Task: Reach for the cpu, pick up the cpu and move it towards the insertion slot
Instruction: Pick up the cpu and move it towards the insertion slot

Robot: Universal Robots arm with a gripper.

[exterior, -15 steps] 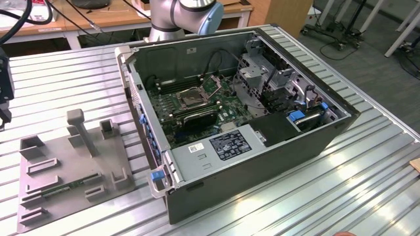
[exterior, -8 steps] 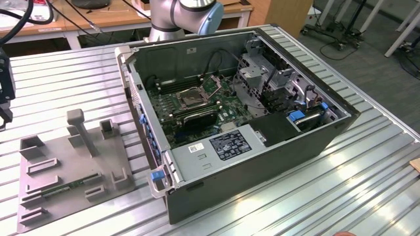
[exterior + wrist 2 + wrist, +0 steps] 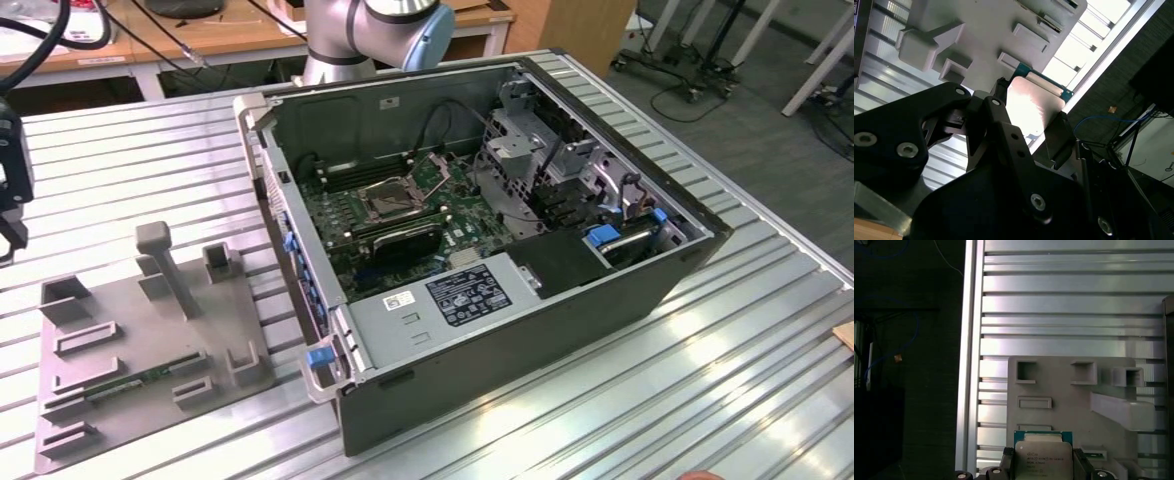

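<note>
The gripper has its jaws clamped on opposite edges of the cpu, a flat square with a dull silver lid, over the grey moulded holder near the ribbed aluminium worktop's edge. The insertion slot sits well apart, inside the open computer case, with bare ribbed worktop between them.

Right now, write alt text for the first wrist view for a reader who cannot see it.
A cpu with a silver top sits clamped between the tool's two dark fingers. Behind it lie a grey fixture with rectangular pockets and a ribbed metal table.
</note>
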